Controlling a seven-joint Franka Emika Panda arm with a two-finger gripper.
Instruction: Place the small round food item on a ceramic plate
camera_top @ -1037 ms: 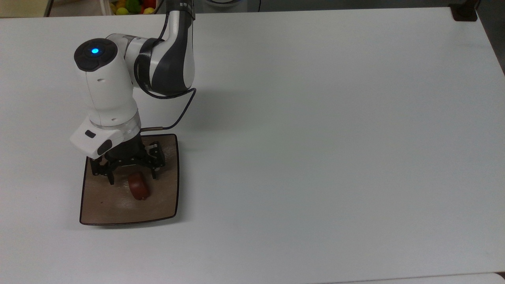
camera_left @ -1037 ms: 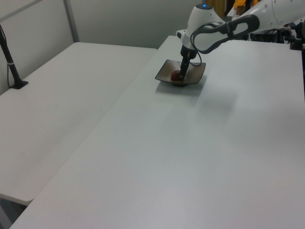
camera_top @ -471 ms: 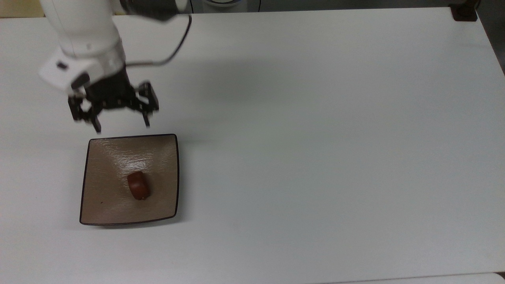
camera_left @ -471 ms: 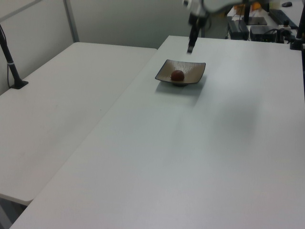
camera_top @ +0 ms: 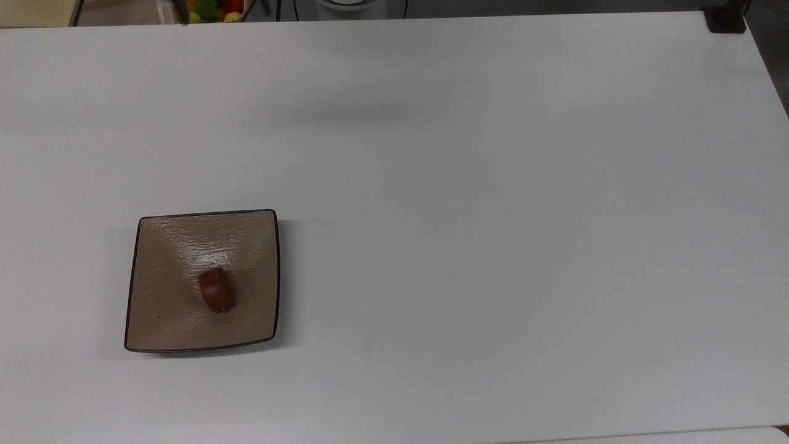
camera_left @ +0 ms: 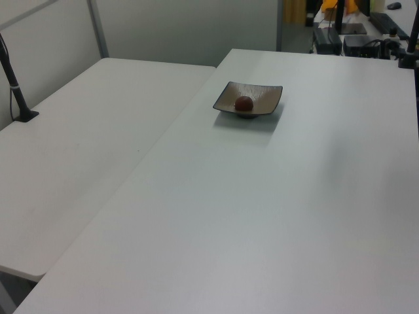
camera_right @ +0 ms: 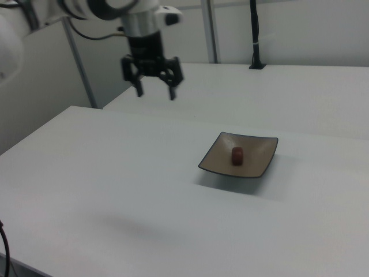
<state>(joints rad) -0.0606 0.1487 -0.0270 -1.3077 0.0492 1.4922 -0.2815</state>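
We see the small round food item (camera_top: pixel 216 290) resting near the middle of the ceramic plate (camera_top: pixel 160 320), touched by nothing; the right view shows it likewise (camera_right: pixel 237 156) on the plate (camera_right: pixel 213 158). The plate sits on the white table (camera_top: pixel 493 216), toward the top view's left. The gripper (camera_right: pixel 154 92) hangs high above the table, well apart from the plate, its fingers spread and empty. We judge the placement complete, with nothing left to do.
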